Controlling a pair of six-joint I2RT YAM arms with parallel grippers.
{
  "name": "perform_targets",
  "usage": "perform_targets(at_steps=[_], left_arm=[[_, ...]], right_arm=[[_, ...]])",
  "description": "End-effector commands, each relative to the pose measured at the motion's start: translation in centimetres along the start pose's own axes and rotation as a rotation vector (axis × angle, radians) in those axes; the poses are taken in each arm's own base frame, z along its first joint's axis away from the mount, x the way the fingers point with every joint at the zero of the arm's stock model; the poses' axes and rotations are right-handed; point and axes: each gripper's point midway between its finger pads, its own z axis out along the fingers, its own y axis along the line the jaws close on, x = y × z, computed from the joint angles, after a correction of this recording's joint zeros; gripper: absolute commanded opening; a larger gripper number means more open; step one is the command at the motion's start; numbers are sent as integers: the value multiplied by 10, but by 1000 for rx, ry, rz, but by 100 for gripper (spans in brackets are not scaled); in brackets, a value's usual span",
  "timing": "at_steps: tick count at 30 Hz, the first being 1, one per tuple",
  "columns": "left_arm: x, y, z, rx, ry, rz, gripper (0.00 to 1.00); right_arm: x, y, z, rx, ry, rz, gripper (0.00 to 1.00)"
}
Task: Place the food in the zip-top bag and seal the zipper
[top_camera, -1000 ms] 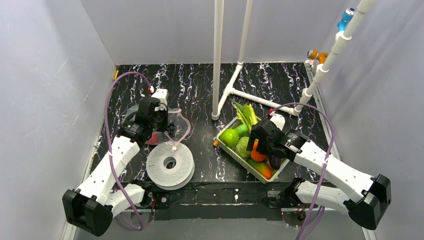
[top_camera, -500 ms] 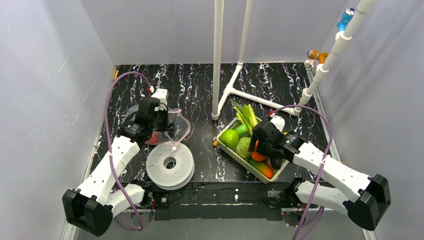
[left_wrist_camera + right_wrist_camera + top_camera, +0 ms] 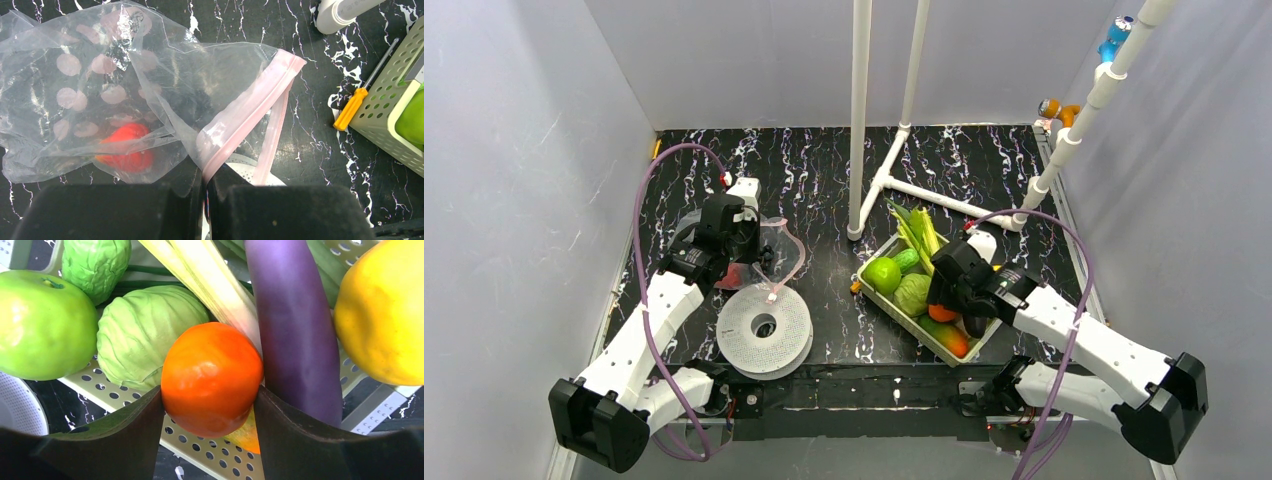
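Note:
The clear zip-top bag [image 3: 100, 75] lies crumpled at the left with a red piece [image 3: 125, 150] of food inside. My left gripper [image 3: 205, 172] is shut on its pink zipper [image 3: 250, 107] at the mouth edge. In the top view that gripper [image 3: 742, 250] sits over the bag [image 3: 776, 245]. My right gripper [image 3: 210, 405] is down in the tray, and both fingers press the sides of the orange [image 3: 210, 375]. Around it lie a green apple [image 3: 42, 325], a cabbage [image 3: 145, 335], a purple eggplant [image 3: 292, 325], a yellow pear [image 3: 385, 310] and leeks [image 3: 210, 280].
The pale green perforated tray [image 3: 924, 337] stands right of centre. A white spool [image 3: 764, 328] lies just in front of the bag. A white pipe frame [image 3: 860, 120] rises behind the tray. An orange-handled screwdriver [image 3: 355, 107] lies beside the tray's left wall.
My right gripper's fingers have come together from wide open onto the orange, and the arm has sunk slightly into the tray. The left arm and bag have not moved.

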Motion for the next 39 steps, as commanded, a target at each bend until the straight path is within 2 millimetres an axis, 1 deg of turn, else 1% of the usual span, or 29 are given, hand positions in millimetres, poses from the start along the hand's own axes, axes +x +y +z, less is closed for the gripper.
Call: perform_targets(at_steps=[1, 3, 5, 8, 10, 13, 15, 17, 18, 21, 24, 27, 30, 32, 34, 37, 39], left_arm=[[-3, -2, -4, 10, -7, 4, 0], [-3, -2, -4, 9, -6, 3, 0], [-3, -2, -4, 10, -8, 3, 0], [-4, -2, -4, 11, -10, 3, 0], [-3, -2, -4, 11, -9, 3, 0], [-4, -2, -4, 12, -11, 2, 0], [-4, -2, -5, 13, -13, 2, 0], [-4, -3, -5, 14, -12, 3, 0], [-4, -3, -5, 14, -12, 2, 0], [-4, -3, -5, 19, -12, 2, 0], [-4, -3, -5, 20, -13, 2, 0], [-5, -4, -6, 21, -17, 2, 0], [-6, -4, -7, 22, -21, 3, 0], [-6, -4, -8, 23, -25, 3, 0], [-7, -4, -9, 25, -31, 2, 0], [-8, -4, -11, 26, -38, 1, 0], [-9, -5, -12, 30, -44, 0, 0]], right_arm=[[-30, 0, -25, -19, -106, 23, 51], [-36, 0, -33, -36, -133, 31, 47], [-43, 2, -42, -62, -157, 37, 41], [-51, 3, -54, -86, -184, 46, 37], [-56, 5, -61, -104, -200, 47, 32], [-59, 11, -64, -147, -218, 45, 19], [-60, 22, -66, -210, -221, 46, 10], [-60, 42, -71, -317, -218, 38, 3], [-59, 53, -74, -379, -211, 30, 2], [-58, 93, -88, -596, -199, -13, 1], [-57, 126, -102, -766, -180, -47, 1], [-51, 159, -114, -912, -104, -61, 1], [-39, 193, -118, -1048, 17, -47, 1], [-28, 215, -117, -1109, 83, -50, 1], [-18, 235, -117, -1131, 112, -83, 1], [-10, 260, -108, -1092, 107, -157, 1], [-10, 275, -102, -1079, 104, -189, 1]])
